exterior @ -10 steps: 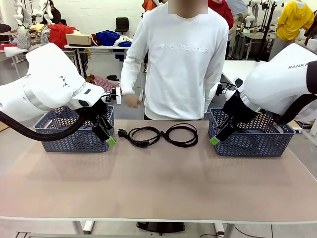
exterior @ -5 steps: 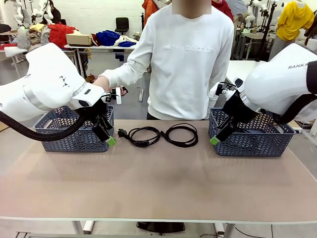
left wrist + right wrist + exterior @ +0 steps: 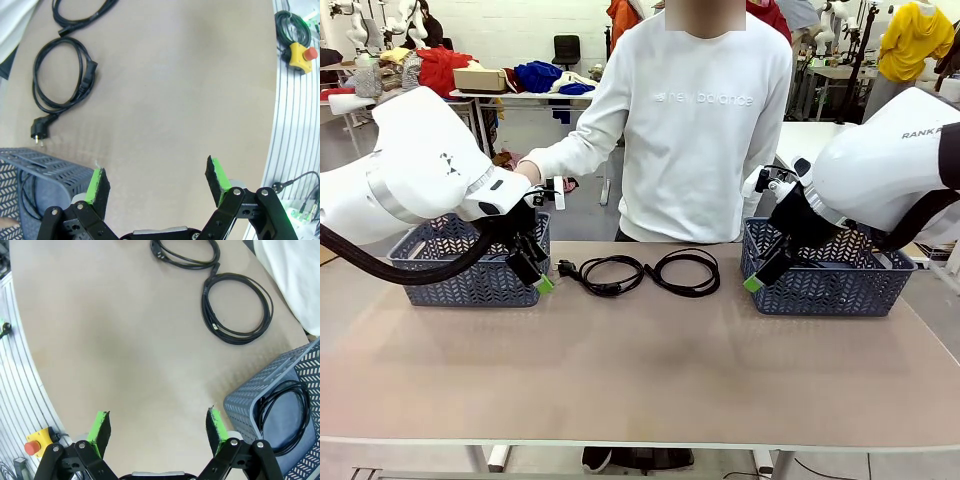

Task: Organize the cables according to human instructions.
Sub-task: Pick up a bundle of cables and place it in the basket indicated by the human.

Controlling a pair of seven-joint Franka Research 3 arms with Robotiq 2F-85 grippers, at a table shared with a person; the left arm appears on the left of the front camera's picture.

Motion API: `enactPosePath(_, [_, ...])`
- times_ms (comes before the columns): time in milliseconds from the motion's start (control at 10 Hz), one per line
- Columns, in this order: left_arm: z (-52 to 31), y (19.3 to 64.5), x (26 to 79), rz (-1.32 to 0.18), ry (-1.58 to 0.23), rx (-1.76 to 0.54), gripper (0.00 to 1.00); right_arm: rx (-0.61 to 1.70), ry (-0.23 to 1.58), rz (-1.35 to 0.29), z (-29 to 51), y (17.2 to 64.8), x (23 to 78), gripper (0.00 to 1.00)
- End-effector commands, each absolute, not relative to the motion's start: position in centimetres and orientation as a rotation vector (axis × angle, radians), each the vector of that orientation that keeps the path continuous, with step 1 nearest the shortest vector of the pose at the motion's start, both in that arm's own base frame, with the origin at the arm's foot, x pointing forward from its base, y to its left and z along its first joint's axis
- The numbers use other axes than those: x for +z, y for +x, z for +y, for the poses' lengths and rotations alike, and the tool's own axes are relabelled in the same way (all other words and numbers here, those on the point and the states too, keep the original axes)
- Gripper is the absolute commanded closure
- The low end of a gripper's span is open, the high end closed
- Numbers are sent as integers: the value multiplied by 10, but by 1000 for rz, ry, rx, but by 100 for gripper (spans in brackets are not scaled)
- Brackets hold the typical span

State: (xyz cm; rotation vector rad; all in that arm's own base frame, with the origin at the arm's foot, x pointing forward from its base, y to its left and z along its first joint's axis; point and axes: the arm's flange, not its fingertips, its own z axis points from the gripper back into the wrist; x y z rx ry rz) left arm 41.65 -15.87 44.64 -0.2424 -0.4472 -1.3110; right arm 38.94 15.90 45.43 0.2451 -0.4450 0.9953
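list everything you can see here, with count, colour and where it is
table: one, beige, between the robot and the person
left basket: one, blue-grey, far left of the table
right basket: one, blue-grey, far right of the table
left loose cable: one, black, coiled on the table by the left basket
right loose cable: one, black, coiled on the table beside it
cable in left basket: one, black
cable in right basket: one, black, coiled
stop button: yellow box, red cap, on the metal rail; another in the right wrist view
person: one, white sweatshirt, far side
left gripper: black, green pads, open, empty, above the table
right gripper: same colours, open, empty, above the table
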Motion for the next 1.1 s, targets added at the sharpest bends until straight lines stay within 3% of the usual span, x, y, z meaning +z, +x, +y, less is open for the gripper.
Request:
enactPosePath(0, [-157,416,448,-435,-247,-1308,0,990,246,-448,158,390,455,0])
enactPosePath(400, [-165,426,447,-436,-213,-1350,0,990,246,-448,158,390,455,0])
enactPosePath(1000, [-224,515,437,-263,-20,-1704,0,990,246,-448,158,390,455,0])
